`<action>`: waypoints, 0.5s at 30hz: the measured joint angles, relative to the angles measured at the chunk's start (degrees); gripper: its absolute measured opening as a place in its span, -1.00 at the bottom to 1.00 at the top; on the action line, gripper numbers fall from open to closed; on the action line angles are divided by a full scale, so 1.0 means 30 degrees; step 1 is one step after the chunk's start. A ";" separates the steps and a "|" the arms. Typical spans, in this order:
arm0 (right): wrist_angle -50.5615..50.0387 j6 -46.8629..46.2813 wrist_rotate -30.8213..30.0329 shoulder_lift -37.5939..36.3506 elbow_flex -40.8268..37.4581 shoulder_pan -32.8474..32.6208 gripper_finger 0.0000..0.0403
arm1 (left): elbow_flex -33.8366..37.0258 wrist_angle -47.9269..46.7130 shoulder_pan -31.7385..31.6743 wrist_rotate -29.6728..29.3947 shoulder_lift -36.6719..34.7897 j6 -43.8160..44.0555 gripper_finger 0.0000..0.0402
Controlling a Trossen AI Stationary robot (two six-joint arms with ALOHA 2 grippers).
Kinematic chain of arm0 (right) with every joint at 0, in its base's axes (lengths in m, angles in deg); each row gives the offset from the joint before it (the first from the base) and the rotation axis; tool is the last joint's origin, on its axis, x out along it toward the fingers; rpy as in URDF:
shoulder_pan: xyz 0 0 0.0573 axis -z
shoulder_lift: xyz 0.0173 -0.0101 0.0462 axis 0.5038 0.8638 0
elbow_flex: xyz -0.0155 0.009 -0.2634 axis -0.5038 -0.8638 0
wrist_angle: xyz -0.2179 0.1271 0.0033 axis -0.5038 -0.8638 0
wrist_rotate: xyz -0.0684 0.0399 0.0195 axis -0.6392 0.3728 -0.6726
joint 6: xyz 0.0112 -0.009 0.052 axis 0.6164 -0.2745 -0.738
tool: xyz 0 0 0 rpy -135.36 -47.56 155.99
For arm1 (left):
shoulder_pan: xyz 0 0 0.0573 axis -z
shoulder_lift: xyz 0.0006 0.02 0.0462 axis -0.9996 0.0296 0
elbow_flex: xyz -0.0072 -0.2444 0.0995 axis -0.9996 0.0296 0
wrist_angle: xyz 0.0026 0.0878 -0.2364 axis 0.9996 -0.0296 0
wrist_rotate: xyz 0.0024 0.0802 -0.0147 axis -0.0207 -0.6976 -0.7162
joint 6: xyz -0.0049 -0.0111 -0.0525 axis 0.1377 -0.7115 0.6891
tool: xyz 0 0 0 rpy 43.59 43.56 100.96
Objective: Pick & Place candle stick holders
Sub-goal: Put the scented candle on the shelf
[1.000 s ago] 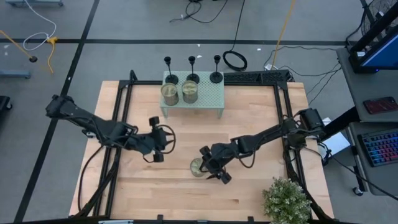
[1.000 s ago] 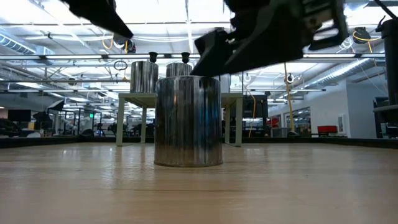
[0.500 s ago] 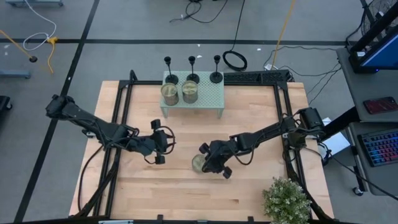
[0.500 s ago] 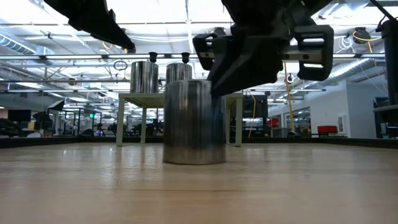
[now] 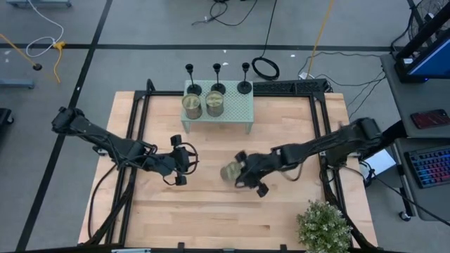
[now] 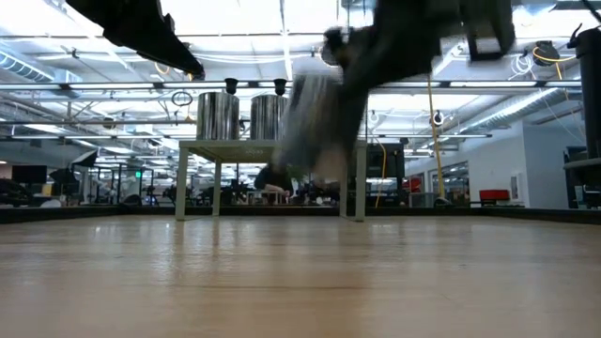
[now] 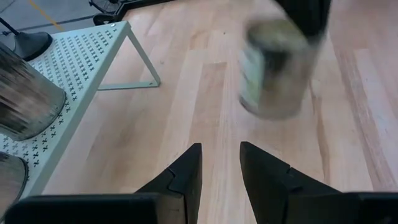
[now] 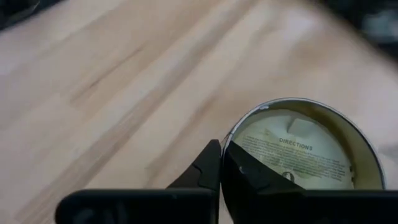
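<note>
Apparently lifted, tin (image 5: 229, 171) pinched at rim by shut right tool (image 5: 247, 178), far from 3 holders (image 5: 217, 77).

Desk (image 5: 211, 211): pale wood planks inside a black frame.
Rack (image 5: 235, 107): pale green perforated stand at the desk's far edge.
Tins on rack (image 5: 192, 105): two shiny cans side by side.
Third tin (image 5: 229, 171): blurred, tilted, mid-desk.
Plant (image 5: 323, 226): green, near corner.
Cable coil (image 5: 266, 68): on the floor beyond the desk.
</note>
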 joint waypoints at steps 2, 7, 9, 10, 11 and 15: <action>-0.0567 -0.0807 -0.1399 -0.1310 0.0064 0.0062 -0.99 | 0.0000 0.0063 -0.0007 -0.0007 0.0000 0.0004 -0.43; -0.3455 -0.0661 -0.3161 -0.2012 0.2217 0.0467 -0.99 | -0.0005 0.2058 -0.0397 -0.0114 0.0007 -0.0933 -0.43; -0.5830 -0.0160 -0.4038 -0.1888 0.3903 0.0848 -0.99 | 0.0000 0.3097 -0.0644 -0.0120 0.0007 -0.1703 -0.43; -0.6927 -0.0148 -0.4692 -0.1692 0.4837 0.1215 -0.99 | -0.0003 0.3571 -0.0772 -0.0119 0.0007 -0.2044 -0.43; -0.8170 -0.0283 -0.5145 -0.1523 0.5710 0.1684 -0.99 | -0.0005 0.3951 -0.0884 -0.0126 0.0007 -0.2283 -0.43; -1.1066 -0.0092 -0.5860 -0.1029 0.7183 0.3868 -0.99 | -0.0007 0.4329 -0.1212 -0.0125 0.0007 -0.2515 -0.43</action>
